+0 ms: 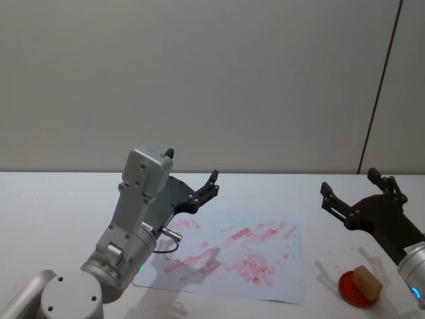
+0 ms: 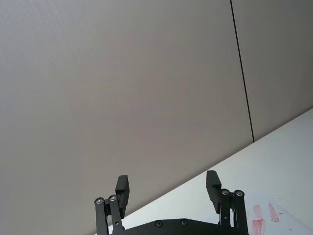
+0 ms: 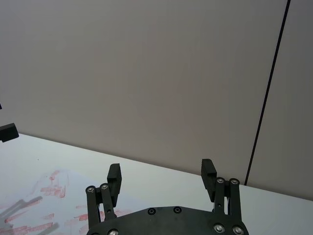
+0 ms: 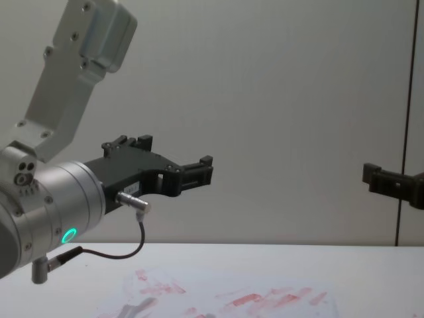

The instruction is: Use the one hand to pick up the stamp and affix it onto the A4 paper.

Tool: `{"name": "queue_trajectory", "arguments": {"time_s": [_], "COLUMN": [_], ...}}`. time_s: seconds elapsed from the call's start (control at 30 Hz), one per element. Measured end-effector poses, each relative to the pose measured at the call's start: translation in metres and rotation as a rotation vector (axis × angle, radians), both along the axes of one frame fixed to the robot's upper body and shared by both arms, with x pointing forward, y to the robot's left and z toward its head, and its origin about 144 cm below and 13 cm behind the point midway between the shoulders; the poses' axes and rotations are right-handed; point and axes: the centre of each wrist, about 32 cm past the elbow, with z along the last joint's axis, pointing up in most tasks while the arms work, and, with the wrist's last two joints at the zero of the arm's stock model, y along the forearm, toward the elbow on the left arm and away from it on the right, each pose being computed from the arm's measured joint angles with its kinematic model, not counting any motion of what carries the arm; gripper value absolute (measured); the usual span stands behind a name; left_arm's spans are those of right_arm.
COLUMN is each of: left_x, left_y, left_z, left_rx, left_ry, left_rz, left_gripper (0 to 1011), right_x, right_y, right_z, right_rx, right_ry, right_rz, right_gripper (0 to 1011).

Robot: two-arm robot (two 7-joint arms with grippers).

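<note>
Resting on a red ink pad by the desk's right edge, stamp; right gripper and left gripper raised, fingers wide.

Pretty sure this is a robotics lab or test room: plain white bench, bare grey panelled wall with a dark seam behind it.

- Two black hands: the left hand and the right hand.
- Two silver-grey arms: the left arm and the right arm.
- One sheet of paper, smeared with many red marks.
- One small wooden stamp.
- One round red pad.
- One white tabletop.
</note>
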Motion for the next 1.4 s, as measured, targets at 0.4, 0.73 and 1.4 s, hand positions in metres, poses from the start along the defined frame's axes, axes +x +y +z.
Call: {"name": "queue_trajectory", "arguments": {"time_s": [0.4, 0.73, 1.4], "left_x": [0.0, 0.0, 0.0], "left_y": [0.0, 0.0, 0.0], "left_z": [0.0, 0.0, 0.0], "left_rx": [0.0, 0.0, 0.0], "left_ry": [0.0, 0.0, 0.0], "left_rz": [0.0, 0.0, 0.0], "left_gripper": [1003, 1002, 1002], "right_x": [0.0, -0.006, -0.046], "right_y": [0.0, -0.011, -0.045], "right_z": [0.0, 0.0, -0.009], "right_rx": [0.0, 0.001, -0.08], "right_ry": [0.001, 0.033, 0.223], "right_rz": [0.0, -0.007, -0.022], "right_gripper": [1001, 1001, 1001]}}
